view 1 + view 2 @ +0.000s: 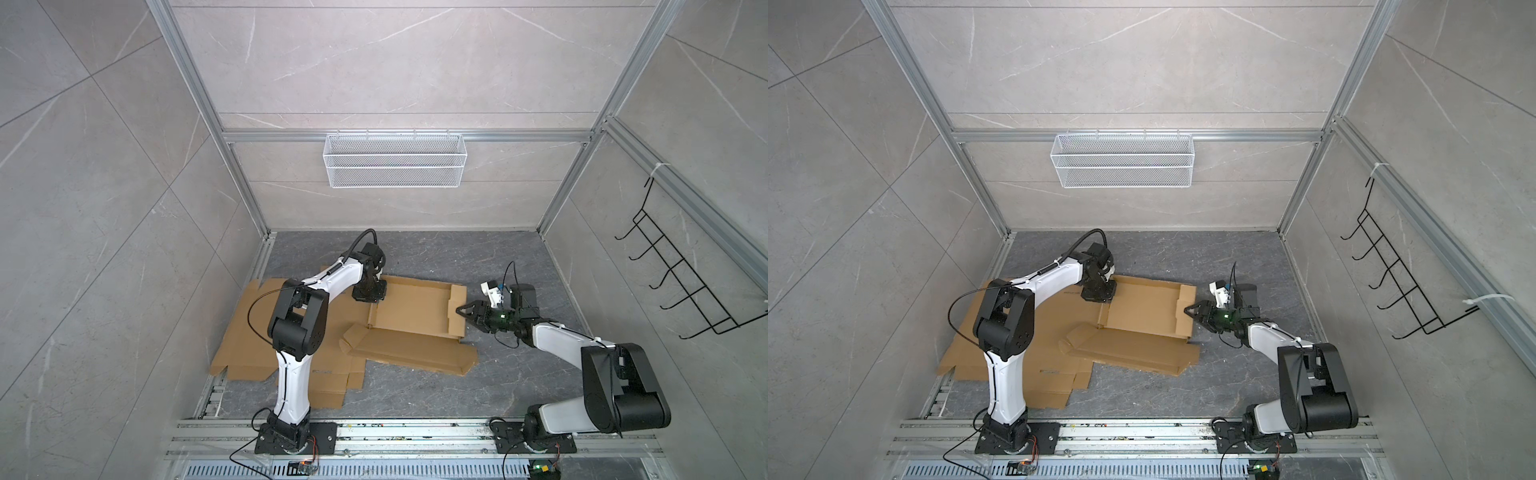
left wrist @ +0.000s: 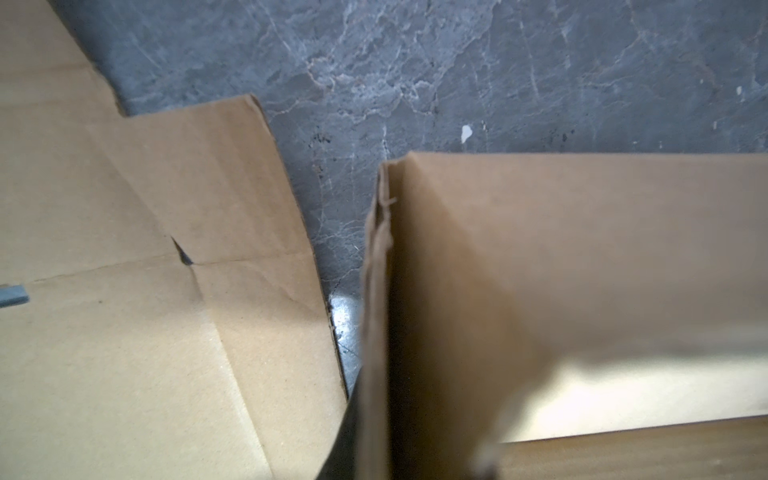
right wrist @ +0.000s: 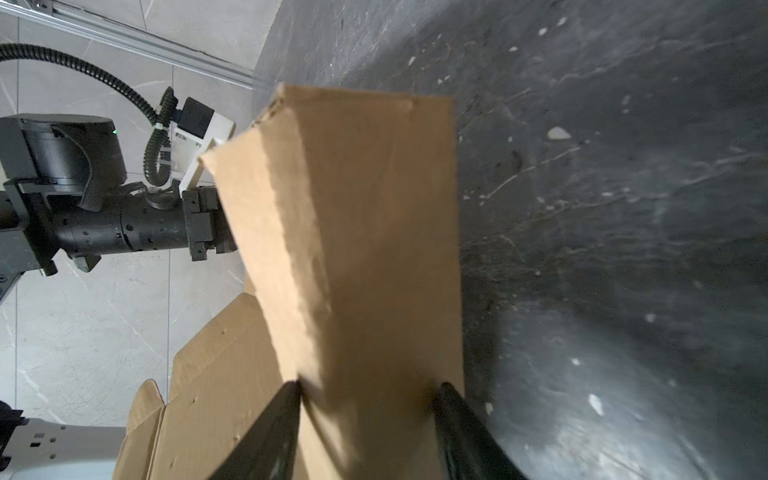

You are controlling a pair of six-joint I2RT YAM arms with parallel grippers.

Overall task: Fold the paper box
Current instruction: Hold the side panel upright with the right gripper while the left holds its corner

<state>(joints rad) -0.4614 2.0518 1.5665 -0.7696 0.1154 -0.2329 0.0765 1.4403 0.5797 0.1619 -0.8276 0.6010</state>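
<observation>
The paper box [image 1: 411,307] [image 1: 1142,309] is brown cardboard lying on the dark floor, its end walls raised and a long panel [image 1: 415,353] lying flat in front. My left gripper [image 1: 370,297] [image 1: 1098,296] points down at the box's left end and is shut on that upright wall [image 2: 540,257]; one dark finger [image 2: 338,449] shows against it. My right gripper [image 1: 458,310] [image 1: 1187,309] reaches in from the right. Its jaws stand apart [image 3: 368,390] astride the folded right end wall [image 3: 365,232], a fingertip [image 3: 291,395] at each side.
A flat cardboard sheet [image 1: 249,332] [image 2: 124,332] lies under the left arm, reaching the front rail. A white wire basket [image 1: 395,160] hangs on the back wall and a black hook rack [image 1: 685,282] on the right wall. The left arm's wrist [image 3: 124,232] shows beyond the box.
</observation>
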